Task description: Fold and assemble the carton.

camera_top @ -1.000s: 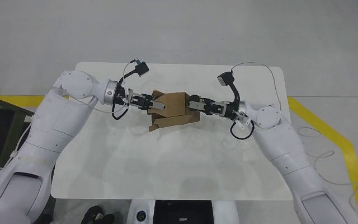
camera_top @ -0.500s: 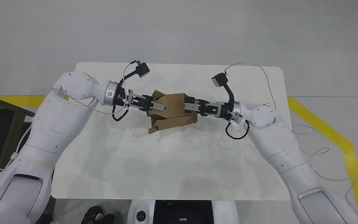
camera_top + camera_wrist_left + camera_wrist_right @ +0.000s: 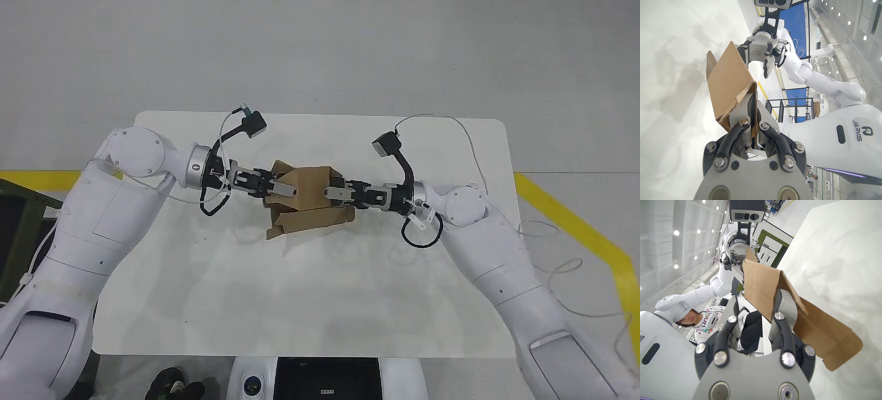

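A brown carton [image 3: 312,198], partly folded with loose flaps, is held above the middle of the white table [image 3: 400,290] between both arms. My left gripper [image 3: 287,187] is shut on the carton's left panel; the left wrist view has that cardboard [image 3: 728,79] pinched between its two fingers [image 3: 742,113]. My right gripper [image 3: 336,190] is open at the carton's right edge. In the right wrist view one finger [image 3: 787,308] lies under the top panel [image 3: 761,283], and the other stays outside. From the left wrist view, the right gripper [image 3: 761,64] has its outer finger [image 3: 767,68] off the cardboard.
The table's front half is bare white surface. A thin cable [image 3: 480,130] loops over the table's rear right corner. Yellow floor tape [image 3: 570,215] runs past the table's right edge.
My right arm has slid left toward the carton, bringing its open gripper over the carton's right edge. The left arm and the carton have stayed put.
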